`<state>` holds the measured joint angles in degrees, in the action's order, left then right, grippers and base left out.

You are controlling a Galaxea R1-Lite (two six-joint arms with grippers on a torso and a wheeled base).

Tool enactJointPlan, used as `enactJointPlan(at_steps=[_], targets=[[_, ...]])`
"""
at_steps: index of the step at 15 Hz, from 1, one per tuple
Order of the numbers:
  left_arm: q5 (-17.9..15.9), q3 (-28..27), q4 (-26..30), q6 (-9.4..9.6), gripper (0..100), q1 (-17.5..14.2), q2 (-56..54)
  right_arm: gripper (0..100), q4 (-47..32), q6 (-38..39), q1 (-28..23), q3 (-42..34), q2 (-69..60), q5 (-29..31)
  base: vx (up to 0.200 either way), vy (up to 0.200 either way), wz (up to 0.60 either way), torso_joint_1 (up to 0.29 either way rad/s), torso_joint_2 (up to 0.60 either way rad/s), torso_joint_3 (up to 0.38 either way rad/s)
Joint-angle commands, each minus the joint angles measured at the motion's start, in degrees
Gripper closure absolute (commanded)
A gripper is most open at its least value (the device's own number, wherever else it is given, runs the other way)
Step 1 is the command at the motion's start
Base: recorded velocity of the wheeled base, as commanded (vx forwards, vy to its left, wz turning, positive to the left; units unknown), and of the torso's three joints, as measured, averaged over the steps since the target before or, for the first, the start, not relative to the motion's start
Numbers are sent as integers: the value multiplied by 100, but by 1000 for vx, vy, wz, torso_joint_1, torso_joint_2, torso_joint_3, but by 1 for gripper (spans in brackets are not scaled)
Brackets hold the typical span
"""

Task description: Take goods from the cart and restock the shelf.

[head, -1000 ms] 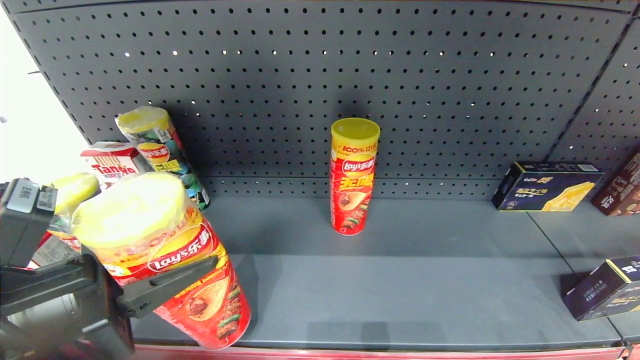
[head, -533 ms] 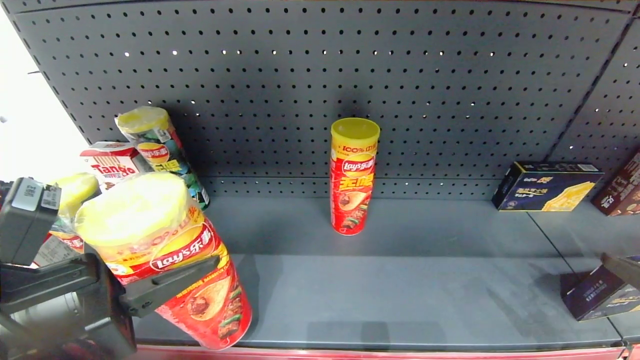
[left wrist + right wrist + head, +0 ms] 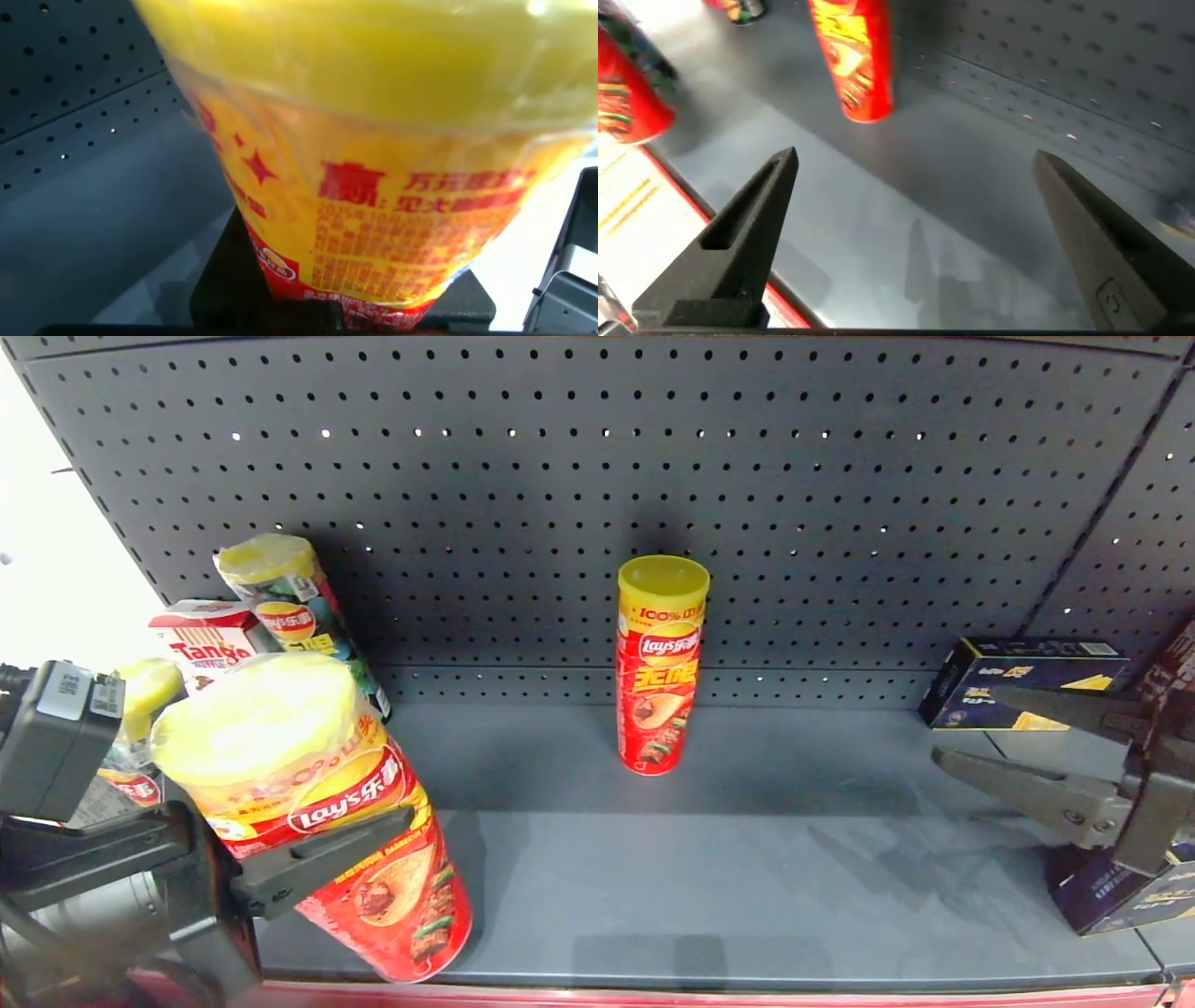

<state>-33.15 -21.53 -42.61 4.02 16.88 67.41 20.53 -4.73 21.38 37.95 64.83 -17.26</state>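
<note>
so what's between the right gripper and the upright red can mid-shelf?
Nothing: only bare grey shelf lies between the right gripper and the red can, as the head and right wrist views show.

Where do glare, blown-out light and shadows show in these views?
Head view: blown-out white at the left edge; pinpricks of light come through the pegboard holes; the middle can throws a shadow up the pegboard; the held can has sheen on its wrap. Right wrist view: the right gripper casts a faint shadow on the shelf.
</note>
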Motion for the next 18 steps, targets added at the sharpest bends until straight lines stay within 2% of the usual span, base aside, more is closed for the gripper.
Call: enactJointPlan(at_steps=[1,2,4,8,10,14,16,18], targets=[[1,-9,-2,2,100,-1,44,0,21,-10,41,362,619,-111,0,0,0,0,0,0],[1,-9,-2,2,100,-1,61,0,56,-19,50,767,1014,-199,0,0,0,0,0,0],[1,0,-2,2,100,-1,70,0,329,-292,59,986,1401,-594,0,0,0,0,0,0],[-8,-106,7,-7,100,-10,88,0,1340,-503,-2,1013,2060,-2290,0,0,0,0,0,0],[-8,-97,7,-7,100,-10,88,0,1806,-538,-20,1065,2350,-2686,0,0,0,0,0,0],[-16,-115,7,-7,100,-1,88,0,1841,-626,-11,1382,2798,-2809,0,0,0,0,0,0],[-25,-150,7,-16,100,-1,88,0,1849,-634,-29,1628,3053,-3134,0,0,0,0,0,0],[-25,-176,7,-33,100,-1,88,0,1849,-643,-29,1900,3352,-3178,0,0,0,0,0,0]])
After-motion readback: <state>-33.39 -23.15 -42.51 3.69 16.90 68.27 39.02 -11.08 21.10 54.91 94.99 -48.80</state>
